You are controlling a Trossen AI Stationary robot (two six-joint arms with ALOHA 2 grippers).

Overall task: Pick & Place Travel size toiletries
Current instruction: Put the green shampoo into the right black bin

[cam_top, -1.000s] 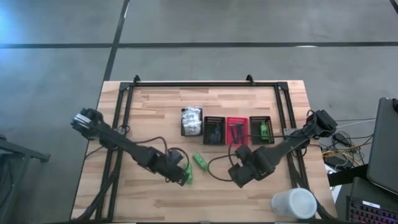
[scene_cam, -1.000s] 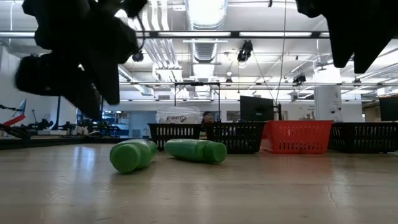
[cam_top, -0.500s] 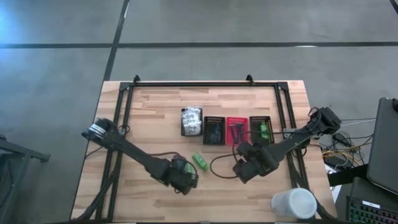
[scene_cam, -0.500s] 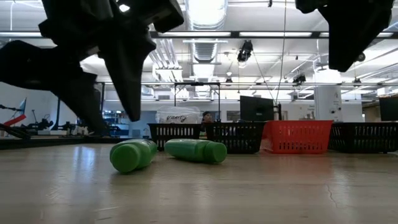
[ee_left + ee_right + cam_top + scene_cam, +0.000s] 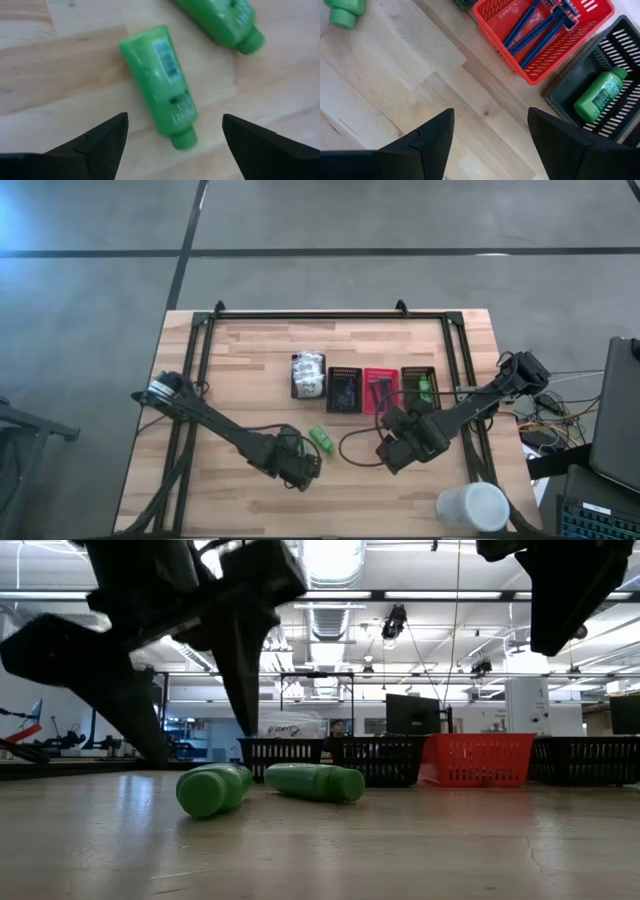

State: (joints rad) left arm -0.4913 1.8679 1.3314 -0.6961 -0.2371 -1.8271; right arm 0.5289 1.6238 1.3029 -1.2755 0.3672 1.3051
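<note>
Four mesh bins stand in a row at the middle of the wooden table [image 5: 250, 360]: three black and one red. The leftmost black bin [image 5: 308, 387] holds white crinkly packets [image 5: 308, 368], too bunched to count. The next black bin [image 5: 343, 390] holds dark items that cannot be made out. The red bin [image 5: 540, 35] holds blue long-handled razors [image 5: 540, 22], at least three. The rightmost black bin [image 5: 592, 100] holds one green bottle [image 5: 597, 95].

Two more green bottles lie loose on the table in front of the bins. The left gripper [image 5: 172, 132] hangs directly over one of them [image 5: 162, 85], fingers spread wide on either side of it and not touching it; the bottle lies flat on the wood, cap toward the gripper. The second loose bottle [image 5: 225, 22] lies just beside it, also on its side, and the two are close but apart. In the low view both show near the table's middle, the first [image 5: 212, 789] end-on and the second [image 5: 315, 782] lengthwise.

The right gripper [image 5: 490, 135] hovers above bare wood near the red bin, its fingers parted with nothing between them.

One large white cup [image 5: 472, 506] stands at the table's front right corner.
</note>
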